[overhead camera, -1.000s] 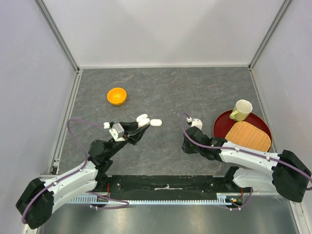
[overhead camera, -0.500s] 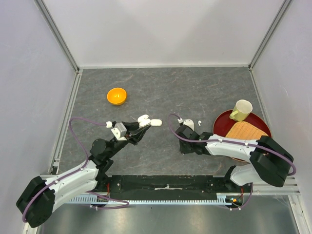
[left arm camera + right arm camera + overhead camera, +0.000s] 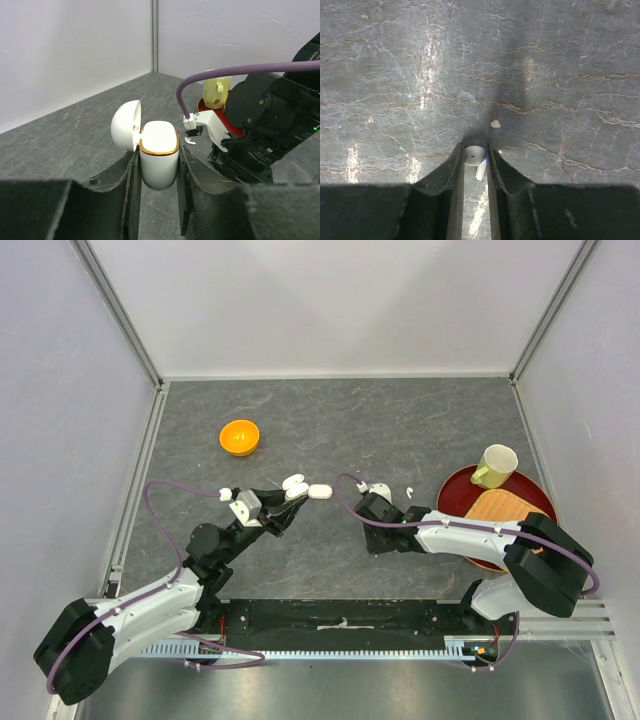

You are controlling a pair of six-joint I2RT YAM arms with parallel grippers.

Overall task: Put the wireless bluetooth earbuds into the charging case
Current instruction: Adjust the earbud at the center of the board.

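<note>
My left gripper (image 3: 298,498) is shut on the white charging case (image 3: 159,156), gripping its body and holding it upright above the table with the lid (image 3: 125,125) open. The case also shows in the top view (image 3: 318,491). My right gripper (image 3: 475,150) points down at the table and is shut on one white earbud (image 3: 475,155), whose stem hangs between the fingers. In the top view that gripper (image 3: 368,514) is just right of the case. Another earbud (image 3: 408,492) lies loose on the table, also seen in the left wrist view (image 3: 190,141).
An orange bowl (image 3: 240,436) sits at the back left. A red tray (image 3: 450,492) at the right holds a cream cup (image 3: 494,465) and a woven mat (image 3: 512,518). A small pale chip (image 3: 495,123) lies on the grey table. White walls enclose the table.
My right gripper has turned a little, uncovering the loose earbud on the table. My left gripper and the case have barely moved.
</note>
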